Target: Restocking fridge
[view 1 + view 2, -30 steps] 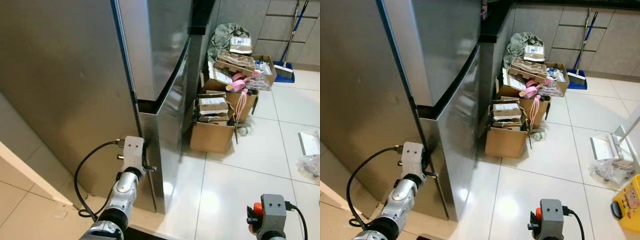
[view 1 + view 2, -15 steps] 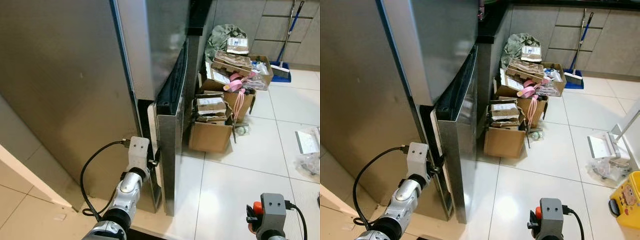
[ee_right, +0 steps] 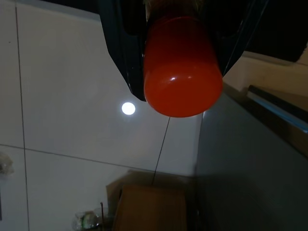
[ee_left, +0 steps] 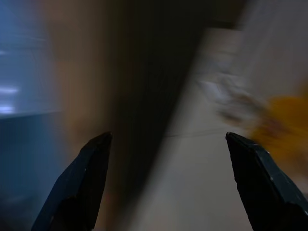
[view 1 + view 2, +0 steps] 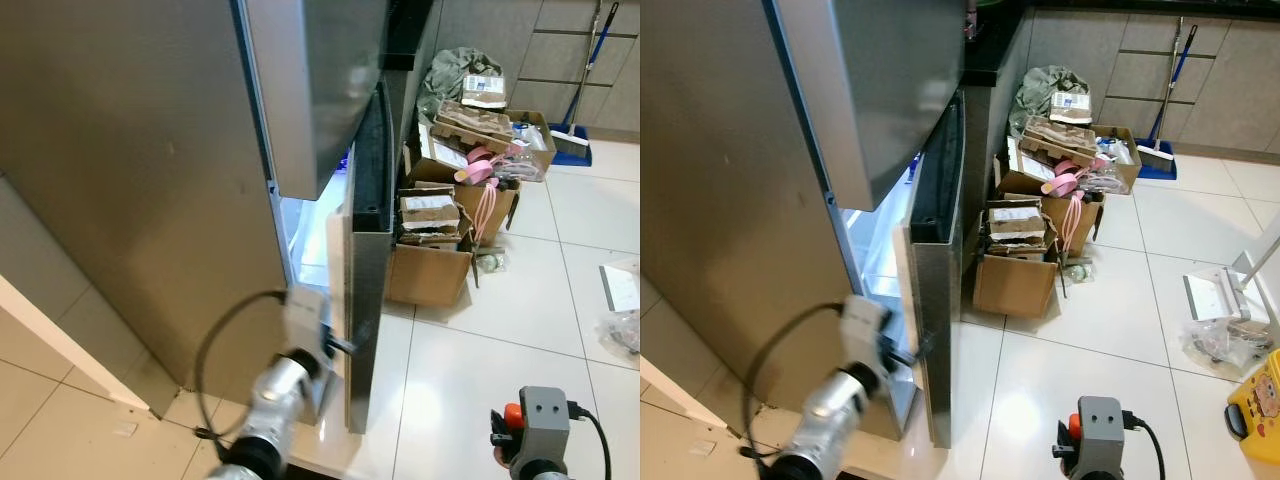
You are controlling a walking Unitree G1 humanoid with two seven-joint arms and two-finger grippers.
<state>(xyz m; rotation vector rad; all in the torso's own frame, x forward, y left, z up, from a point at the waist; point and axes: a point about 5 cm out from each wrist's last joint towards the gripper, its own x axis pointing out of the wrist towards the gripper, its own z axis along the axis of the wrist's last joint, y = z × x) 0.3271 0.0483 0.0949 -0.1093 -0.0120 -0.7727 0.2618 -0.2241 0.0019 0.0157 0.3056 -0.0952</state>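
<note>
Steel fridge (image 5: 150, 170) stands with its lower door (image 5: 936, 300) swung ajar, blue-white light showing in the gap. At 7 o'clock in the eye views the left gripper (image 5: 335, 345) reaches to the door's edge; its wrist view, badly blurred, shows the jaws spread, perhaps astride that edge. At 5 o'clock the right gripper (image 5: 1072, 452) pinches a red-capped bottle (image 3: 182, 65), the cap (image 5: 514, 414) between the jaws over floor tiles (image 5: 1110, 320).

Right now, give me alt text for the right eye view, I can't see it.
The left gripper is at the edge of the half-open lower fridge door, with the lit interior behind it. Cardboard boxes crowd the tiled floor to the right.
</note>
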